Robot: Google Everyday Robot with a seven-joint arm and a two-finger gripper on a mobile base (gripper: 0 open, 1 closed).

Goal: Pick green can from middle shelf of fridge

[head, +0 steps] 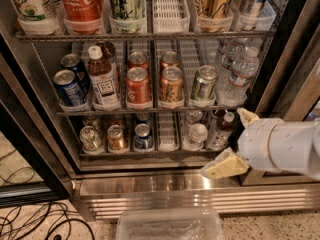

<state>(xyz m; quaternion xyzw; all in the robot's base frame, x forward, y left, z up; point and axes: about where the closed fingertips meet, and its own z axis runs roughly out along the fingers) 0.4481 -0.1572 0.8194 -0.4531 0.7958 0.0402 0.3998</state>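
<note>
Nearest the camera, a clear plastic bin (170,225) sits on the speckled floor, with black cables (35,224) looped at the lower left.

Just above it, at the lower right, the white arm (285,146) reaches in from the right edge. Its tool (223,142) hangs in front of the lower right corner of the fridge (175,185). The two pale yellow fingers (225,165) are spread wide, one high and one low, with nothing held between them. The tool is below and to the right of the green can (204,83) and clear of it.

Behind the steel sill, the lowest rack (167,129) holds small cans seen from above and a few small bottles.

Above that is the middle shelf (150,110). The green can stands upright at the front of its lane, right of centre. An orange-brown can (171,84) stands in the lane just to its left, with a red can (138,86) left of that. Further left are a white-capped tea bottle (102,79) and a blue can (67,87). A clear water bottle (240,76) stands to the green can's right, near the door frame. More cans stand behind the front row.

Farthest up, the top rack carries a Coca-Cola can (82,1), tall cans and a white ribbed lane tray (166,6) near the middle.
</note>
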